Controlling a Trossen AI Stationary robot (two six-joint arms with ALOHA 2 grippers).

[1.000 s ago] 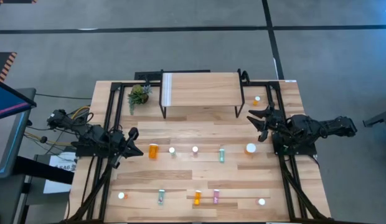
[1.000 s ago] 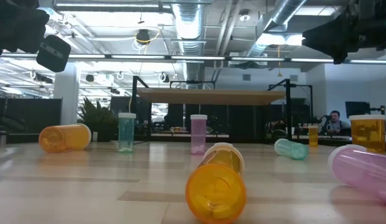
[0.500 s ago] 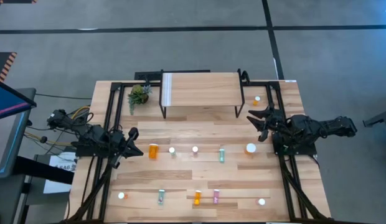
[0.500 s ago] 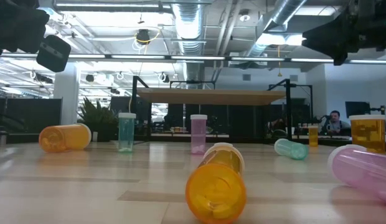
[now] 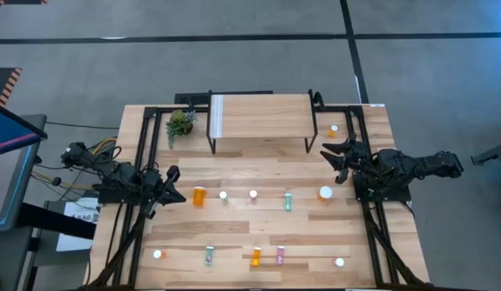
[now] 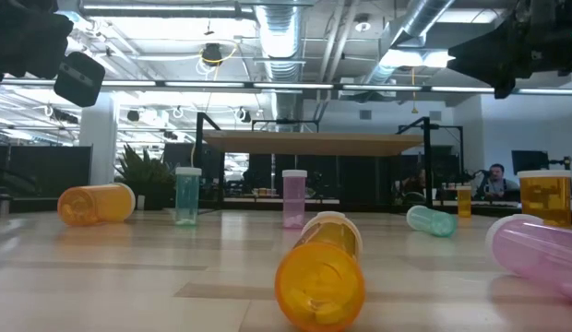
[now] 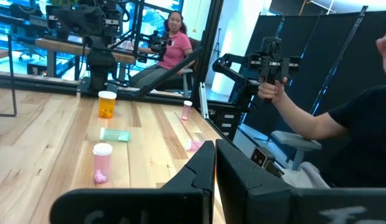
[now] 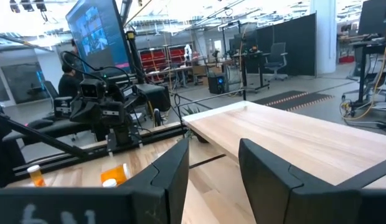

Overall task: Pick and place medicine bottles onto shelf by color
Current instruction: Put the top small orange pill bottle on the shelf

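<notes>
Shelf (image 5: 258, 115) top bare; open access from above. Plant (image 5: 180, 123) stands just beside its white end. Clear tabletop (image 5: 258, 162) strip between shelf and the row of bottles (image 5: 254, 195). Second bottle row (image 5: 256, 257) crowds the near edge.

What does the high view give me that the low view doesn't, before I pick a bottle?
Only the high view shows the empty top of the shelf, the left gripper shut at the table's left edge, the right gripper open near the shelf's right end, and the bottles' layout in two rows.

Both views show which bottles stand: the teal bottle and pink bottle are upright, while the near orange bottle lies on its side.

Both show the shelf, the plant, and no bottle held.
</notes>
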